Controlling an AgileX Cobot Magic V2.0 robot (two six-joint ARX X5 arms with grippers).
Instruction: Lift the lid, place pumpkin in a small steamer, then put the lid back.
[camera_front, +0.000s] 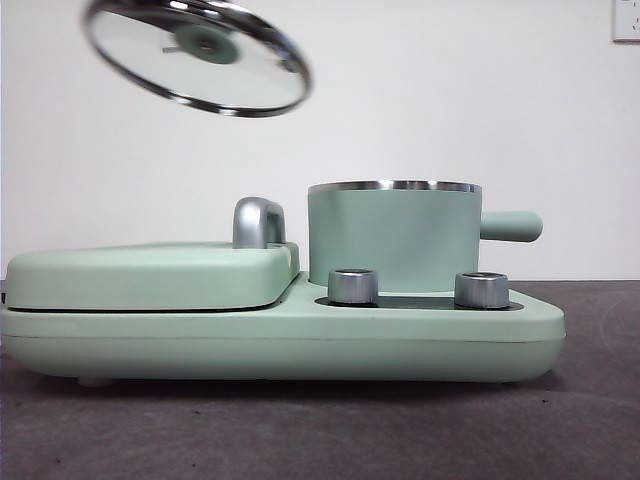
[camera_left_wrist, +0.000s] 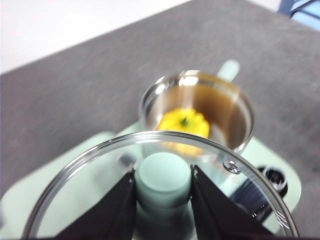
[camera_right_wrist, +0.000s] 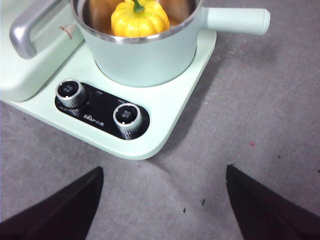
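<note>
The pumpkin (camera_right_wrist: 139, 17) sits inside the small steamer (camera_front: 392, 238). The left claw (camera_left_wrist: 164, 182), clamped on the knob, holds the lid (camera_front: 196, 56) tilted above, left of it. The right claw (camera_right_wrist: 162, 205) waits, jaws apart. Remaining: replace lid.

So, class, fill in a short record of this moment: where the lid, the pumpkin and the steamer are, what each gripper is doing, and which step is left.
lid: in the air, tilted, up and to one side of the pot, not on it
left gripper: shut on the lid's mint-green knob
pumpkin: inside the small steamer, stem up
small steamer: open, standing on the mint-green cooker base behind two dials
right gripper: open, empty, above the table in front of the base
step left: put the lid back on
</note>
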